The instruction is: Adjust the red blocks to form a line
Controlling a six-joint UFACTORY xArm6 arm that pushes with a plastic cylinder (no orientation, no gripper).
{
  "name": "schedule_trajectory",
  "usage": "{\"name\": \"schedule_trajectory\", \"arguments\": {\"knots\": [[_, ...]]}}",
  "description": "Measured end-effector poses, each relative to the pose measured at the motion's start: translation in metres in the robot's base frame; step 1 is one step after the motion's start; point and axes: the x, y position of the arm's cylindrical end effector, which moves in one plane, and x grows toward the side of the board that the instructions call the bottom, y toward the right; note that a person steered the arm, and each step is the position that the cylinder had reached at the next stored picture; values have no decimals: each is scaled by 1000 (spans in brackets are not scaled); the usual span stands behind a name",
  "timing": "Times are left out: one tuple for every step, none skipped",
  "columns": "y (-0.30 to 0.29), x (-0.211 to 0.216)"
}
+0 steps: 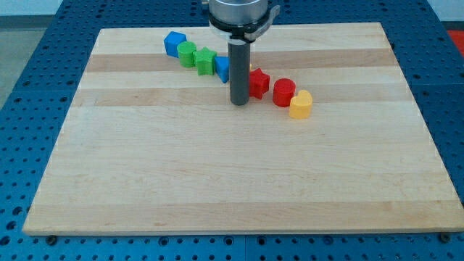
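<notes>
Two red blocks lie in the upper middle of the board: a red star-like block [259,83] and a red cylinder [284,92] to its right and slightly lower. My tip [239,104] rests on the board just left of and slightly below the red star block, close to it. The rod hides part of the blocks behind it. A yellow block [301,104] sits right against the red cylinder's lower right.
A diagonal row runs up to the view's left: a blue block [222,68] partly behind the rod, a green star block [204,60], a green cylinder [188,52] and a blue block [174,43]. The wooden board [232,181] lies on a blue perforated table.
</notes>
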Motion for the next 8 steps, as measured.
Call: {"name": "schedule_trajectory", "arguments": {"knots": [[-24, -14], [-35, -22], [-51, -22], [-57, -16], [-40, 24], [0, 69], [59, 109], [111, 114]]}}
